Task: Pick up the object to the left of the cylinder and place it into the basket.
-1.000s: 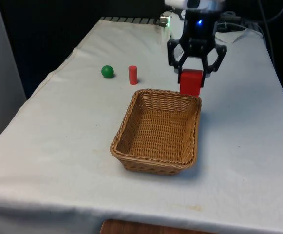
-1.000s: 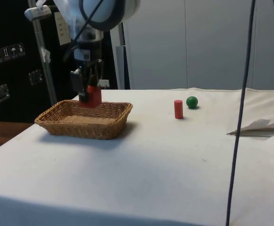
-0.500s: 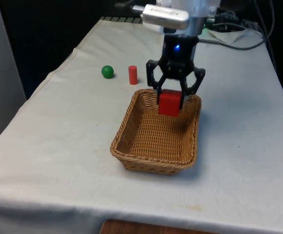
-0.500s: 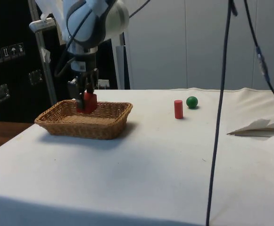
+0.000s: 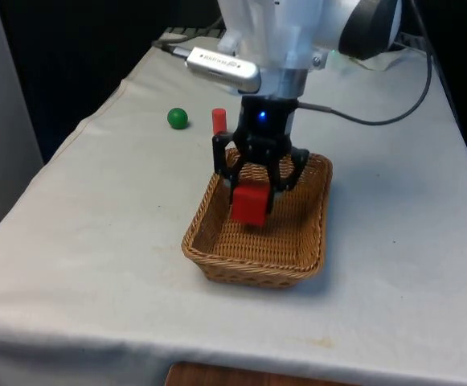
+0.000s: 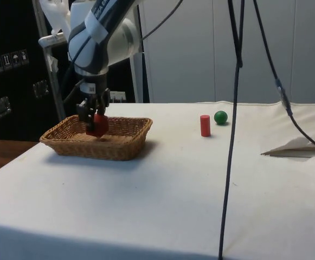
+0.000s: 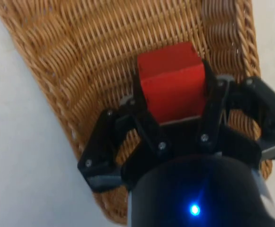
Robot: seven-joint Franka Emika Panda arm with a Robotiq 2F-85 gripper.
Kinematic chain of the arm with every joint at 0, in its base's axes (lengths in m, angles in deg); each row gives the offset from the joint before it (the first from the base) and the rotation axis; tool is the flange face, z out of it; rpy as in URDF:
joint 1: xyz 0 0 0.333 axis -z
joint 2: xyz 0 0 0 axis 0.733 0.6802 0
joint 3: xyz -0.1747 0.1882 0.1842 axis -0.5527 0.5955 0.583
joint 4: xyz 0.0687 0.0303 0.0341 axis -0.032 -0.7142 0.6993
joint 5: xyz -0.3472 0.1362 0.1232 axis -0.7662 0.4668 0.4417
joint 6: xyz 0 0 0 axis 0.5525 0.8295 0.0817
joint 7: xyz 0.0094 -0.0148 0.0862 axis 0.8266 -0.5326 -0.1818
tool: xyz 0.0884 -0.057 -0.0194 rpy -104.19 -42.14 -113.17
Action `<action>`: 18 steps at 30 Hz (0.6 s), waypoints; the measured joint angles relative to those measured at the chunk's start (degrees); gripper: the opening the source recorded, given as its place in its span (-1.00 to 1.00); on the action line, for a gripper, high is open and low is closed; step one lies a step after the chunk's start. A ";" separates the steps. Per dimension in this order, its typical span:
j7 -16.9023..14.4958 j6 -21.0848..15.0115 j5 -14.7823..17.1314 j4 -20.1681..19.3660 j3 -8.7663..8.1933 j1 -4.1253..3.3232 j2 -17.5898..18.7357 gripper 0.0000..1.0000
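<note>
Over the basket: the black gripper (image 5: 254, 186) is hanging low inside the wicker basket (image 5: 209, 241), near the middle of the front view, its fingers (image 7: 142, 118) pressing on either side of a red cube (image 5: 250, 203).
Pincer: it is gripping the red cube; in the wrist view the two fingers are sitting tight against the cube's opposite faces, with woven basket floor showing beyond it.
Cube: it is sitting nearly square between the fingers, a flat face pointing down, at about rim height in the side view (image 6: 97, 124); whether it is touching the basket floor I cannot tell.
Basket: the rectangular tan wicker basket is resting on the white tablecloth (image 5: 96, 265), centre of the front view and left of centre in the side view (image 6: 119, 147).
Cylinder: a small red cylinder (image 6: 204, 125) is standing upright on the cloth, well apart from the basket; in the front view it is peeking out from behind the arm, upper middle of the frame (image 5: 218, 118).
Ball: a green ball (image 5: 177, 118) is lying just beside the cylinder, on the front view's left of it, upper left of the frame.
Arm: the white arm (image 5: 281, 32) is reaching down from the top of the front view, with a black cable (image 6: 230, 135) hanging across the side view.
</note>
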 measured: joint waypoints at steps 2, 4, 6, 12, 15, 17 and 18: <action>-0.34 0.00 0.80 1.09 -0.29 0.00 1.15 -1.00; -0.34 0.00 0.80 1.15 -0.29 0.00 1.15 -1.00; -0.34 0.00 0.80 1.15 -0.34 -0.06 1.09 -1.00; -0.34 0.00 0.80 1.15 -0.34 -0.11 1.09 -1.00; -0.34 0.00 0.80 1.15 -0.34 -0.23 1.09 -0.96; -0.34 0.00 0.80 1.15 -0.34 -0.23 1.09 -0.57; -0.34 0.00 0.80 1.15 -0.34 -0.29 1.09 -0.37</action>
